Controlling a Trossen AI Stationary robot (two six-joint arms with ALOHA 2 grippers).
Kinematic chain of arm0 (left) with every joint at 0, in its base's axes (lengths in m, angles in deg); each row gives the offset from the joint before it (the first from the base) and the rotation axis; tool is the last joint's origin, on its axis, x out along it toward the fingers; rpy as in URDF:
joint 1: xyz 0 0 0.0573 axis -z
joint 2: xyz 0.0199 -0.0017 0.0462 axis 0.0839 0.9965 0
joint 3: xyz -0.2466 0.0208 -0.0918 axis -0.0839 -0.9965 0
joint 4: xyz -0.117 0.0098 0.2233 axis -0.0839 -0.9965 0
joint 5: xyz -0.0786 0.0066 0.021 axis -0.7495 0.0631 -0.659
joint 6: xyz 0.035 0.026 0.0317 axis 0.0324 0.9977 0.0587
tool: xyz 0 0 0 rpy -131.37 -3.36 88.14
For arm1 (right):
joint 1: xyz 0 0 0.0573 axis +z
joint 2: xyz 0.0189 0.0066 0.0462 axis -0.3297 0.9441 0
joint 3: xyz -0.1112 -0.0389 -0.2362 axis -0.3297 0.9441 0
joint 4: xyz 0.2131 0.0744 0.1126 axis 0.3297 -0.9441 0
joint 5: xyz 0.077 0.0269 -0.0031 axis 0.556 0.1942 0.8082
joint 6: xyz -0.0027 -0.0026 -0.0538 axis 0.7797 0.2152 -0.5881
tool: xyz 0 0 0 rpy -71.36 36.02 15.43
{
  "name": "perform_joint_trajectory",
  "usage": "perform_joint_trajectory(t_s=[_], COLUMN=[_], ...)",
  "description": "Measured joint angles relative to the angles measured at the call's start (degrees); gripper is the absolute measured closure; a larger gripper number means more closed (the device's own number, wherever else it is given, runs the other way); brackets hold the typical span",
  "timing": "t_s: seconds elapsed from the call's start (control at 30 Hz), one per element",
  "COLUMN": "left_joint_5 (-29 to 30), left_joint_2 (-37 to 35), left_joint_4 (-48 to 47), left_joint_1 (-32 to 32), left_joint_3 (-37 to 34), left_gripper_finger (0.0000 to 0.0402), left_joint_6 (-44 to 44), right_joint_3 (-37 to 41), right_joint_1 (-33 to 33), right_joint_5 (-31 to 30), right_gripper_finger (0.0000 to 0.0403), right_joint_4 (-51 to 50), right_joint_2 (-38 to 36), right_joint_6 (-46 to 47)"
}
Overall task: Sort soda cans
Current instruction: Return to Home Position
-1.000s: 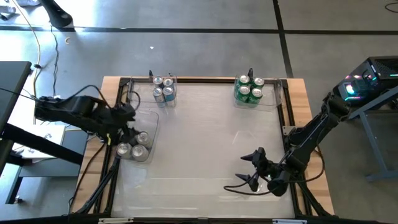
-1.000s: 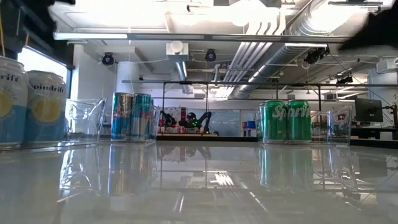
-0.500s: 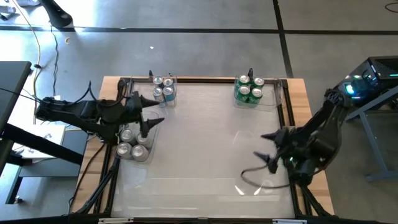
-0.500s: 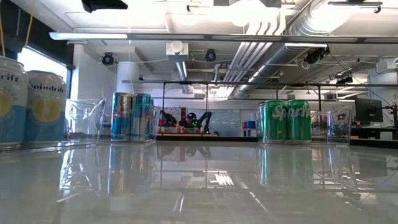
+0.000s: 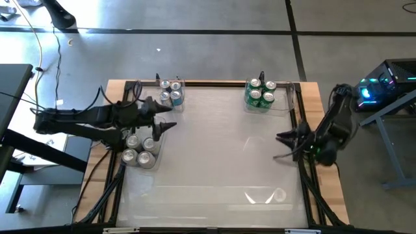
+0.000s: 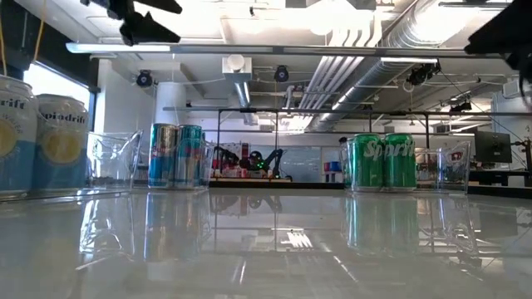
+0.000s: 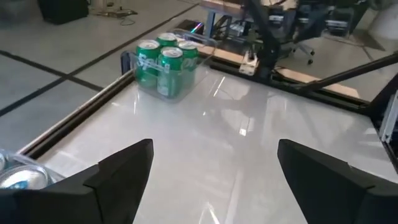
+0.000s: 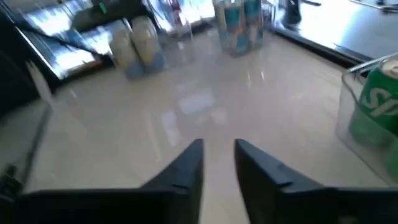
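Observation:
The soda cans stand upright in three groups, each in a clear tray. Silver-grey cans (image 5: pixel 139 148) are at the left edge, blue cans (image 5: pixel 171 94) at the far left, and green cans (image 5: pixel 260 93) at the far right. My left gripper (image 5: pixel 170 117) hangs open above the table, just right of the silver-grey cans, with nothing between its fingers (image 7: pixel 124 171). My right gripper (image 5: pixel 278 145) hovers at the table's right edge. Its fingers (image 8: pixel 193 158) are drawn almost together with only a slim gap, and it holds nothing.
A dark frame rail (image 5: pixel 300 123) runs along the table's sides, and the right arm stands over it. The white tabletop (image 5: pixel 221 149) between the trays is bare. The clear tray walls (image 6: pixel 116 158) rise beside the cans. In the low view the room lies beyond the table.
My left gripper has risen from the silver-grey cans' tray and moved right and toward the far edge, staying open. My right gripper has moved from the near right corner toward the far edge along the right side, and its fingers have closed in. The cans have not moved.

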Motion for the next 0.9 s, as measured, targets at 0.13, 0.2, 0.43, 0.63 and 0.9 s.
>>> perform_joint_trajectory(t_s=[0.13,0.2,0.43,0.63,0.9], left_joint_5=[-5.45,-8.49,-16.52,-20.49,-25.37], left_joint_2=[-0.26,-1.17,-6.55,-10.93,-16.95], left_joint_4=[0.42,0.71,2.95,5.98,9.11], left_joint_1=[-5.48,-8.04,-15.47,-16.55,-17.32], left_joint_3=[-0.88,-1.58,-6.48,-10.61,-13.65], left_gripper_finger=[0.0086,0.0098,0.0131,0.0143,0.0145], left_joint_6=[2.92,4.82,4.77,3.65,4.59], right_joint_3=[3.94,5.41,14.58,21.48,29.05], right_joint_1=[1.32,1.78,2.05,-0.26,-9.95], right_joint_5=[-2.95,-3.03,2.57,11.0,31.07], right_gripper_finger=[0.0379,0.0396,0.0401,0.0402,0.0403], right_joint_4=[1.86,4.31,34.47,53.78,78.03], right_joint_2=[-14.06,-20.4,-33.02,-32.89,-32.97], right_joint_6=[-6.56,-11.32,-41.6,-60.59,-73.11])
